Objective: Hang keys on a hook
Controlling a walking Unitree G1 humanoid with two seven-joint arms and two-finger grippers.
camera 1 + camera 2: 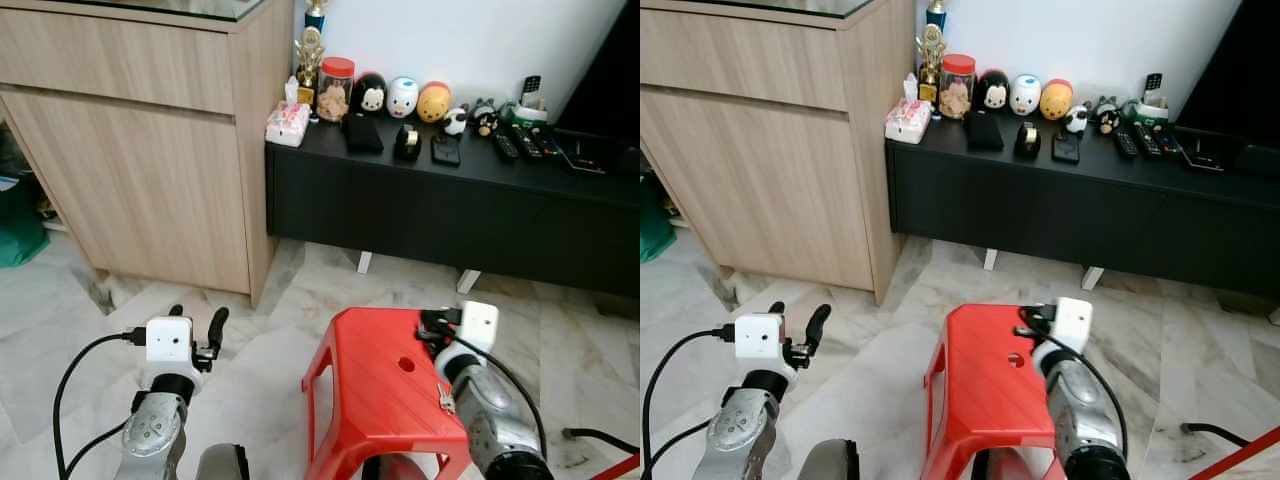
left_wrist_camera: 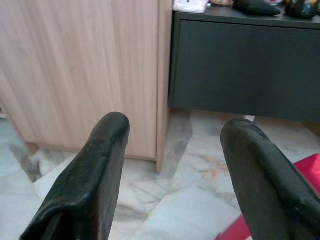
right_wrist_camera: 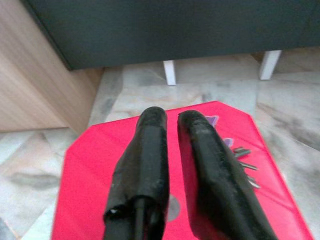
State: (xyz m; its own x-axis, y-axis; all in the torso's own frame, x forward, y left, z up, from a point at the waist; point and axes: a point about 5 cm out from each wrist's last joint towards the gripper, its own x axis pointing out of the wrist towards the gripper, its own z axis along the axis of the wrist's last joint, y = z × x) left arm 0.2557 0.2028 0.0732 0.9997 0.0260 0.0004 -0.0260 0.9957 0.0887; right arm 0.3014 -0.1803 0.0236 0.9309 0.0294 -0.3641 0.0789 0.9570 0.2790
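1. The left claw (image 1: 197, 318) is held over the marble floor, off the left edge of the red stool (image 1: 370, 400). Its fingers are spread wide and hold nothing. It points toward the wooden cabinet (image 1: 150, 170).
2. The keys (image 3: 246, 162) lie flat on the stool top, near its right edge. They rest just beside the right claw's fingers, apart from them and not between them.
3. The right claw (image 3: 172, 116) hovers over the stool top, aimed at the stool's far edge. Its fingers are drawn almost together with only a thin slit between them, and they pinch nothing.
4. Deciding relation: the keys lie to one side of the right claw, level with the fingers' mid-length rather than ahead of the tips. The blades appear to fan at a slant across the fingers' line, but the exact axis is too small to fix.
5. Judgement: the right arm is much the nearer. It would need to spread its fingers, shift sideways and draw back slightly to straddle the bunch.
6. Writing: none can be read. The label on the red-lidded jar (image 1: 334, 90) on the black surface (image 1: 470, 165) is too small, and the pink tissue pack (image 1: 288, 123) likewise.
7. Which hook is intended cannot be told.
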